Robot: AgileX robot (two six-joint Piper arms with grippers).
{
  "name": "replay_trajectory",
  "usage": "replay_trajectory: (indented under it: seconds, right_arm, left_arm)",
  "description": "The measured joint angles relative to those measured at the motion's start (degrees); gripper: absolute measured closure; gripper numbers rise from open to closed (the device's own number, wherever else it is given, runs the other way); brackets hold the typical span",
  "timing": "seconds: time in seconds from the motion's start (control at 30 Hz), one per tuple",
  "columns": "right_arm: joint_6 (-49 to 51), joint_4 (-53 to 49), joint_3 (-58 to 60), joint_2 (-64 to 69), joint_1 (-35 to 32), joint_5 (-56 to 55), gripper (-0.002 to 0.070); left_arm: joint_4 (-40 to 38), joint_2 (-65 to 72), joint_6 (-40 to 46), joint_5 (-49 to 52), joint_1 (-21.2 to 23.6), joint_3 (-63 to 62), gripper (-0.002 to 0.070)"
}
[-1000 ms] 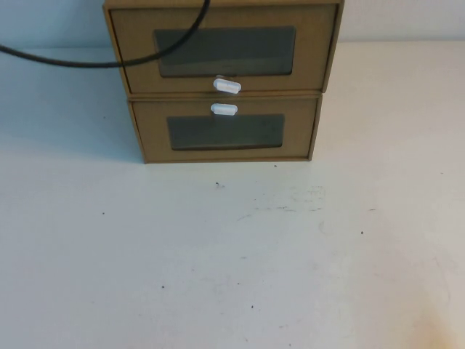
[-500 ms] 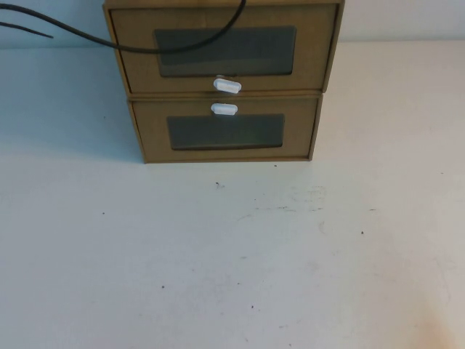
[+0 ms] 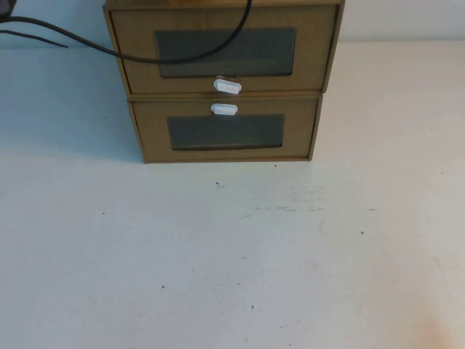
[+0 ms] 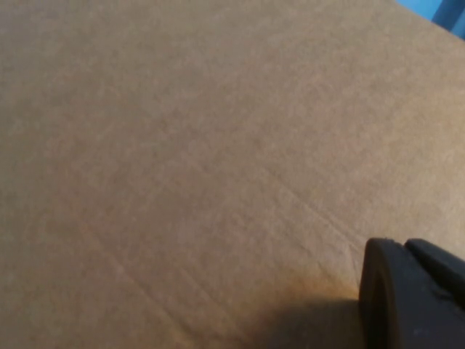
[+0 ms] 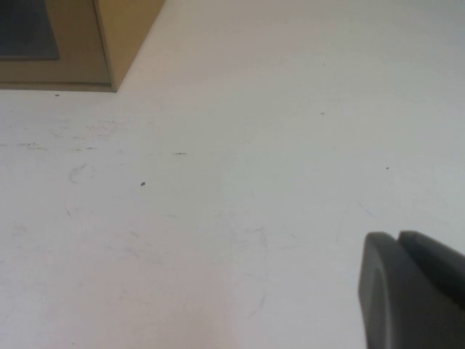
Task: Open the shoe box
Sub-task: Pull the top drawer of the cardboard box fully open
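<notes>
My left gripper (image 4: 410, 298) hung close over a cardboard face; I could not tell if it was open. My right gripper (image 5: 408, 291) was closed and empty above the bare table (image 5: 254, 218), well apart from the lower shoe box (image 5: 127, 36). This box sat shut under the upper shoe box (image 3: 269, 51) at the far side, long axis left to right, white handles (image 3: 224, 110) facing the robot, with free table in front.

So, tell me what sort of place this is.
Probably a robot test bench: a scuffed plain white tabletop, two stacked brown cardboard shoe boxes with white handles, a trailing black cable. The left gripper hovers close over cardboard; the right gripper, shut, hangs over the table.
</notes>
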Motion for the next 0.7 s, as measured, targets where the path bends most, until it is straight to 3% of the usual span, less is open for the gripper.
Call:
replay_trajectory:
  seconds: [0.53, 0.7]
  right_arm:
    - [0.00, 1.24, 0.00, 0.00, 0.00, -0.71, 0.0691]
    - [0.00, 18.00, 0.00, 0.00, 0.00, -7.81, 0.0691]
  left_arm:
    - [-0.42, 0.00, -0.56, 1.09, 0.00, 0.00, 0.0679]
    - [-0.67, 0.00, -0.66, 2.25, 0.00, -0.12, 0.0679]
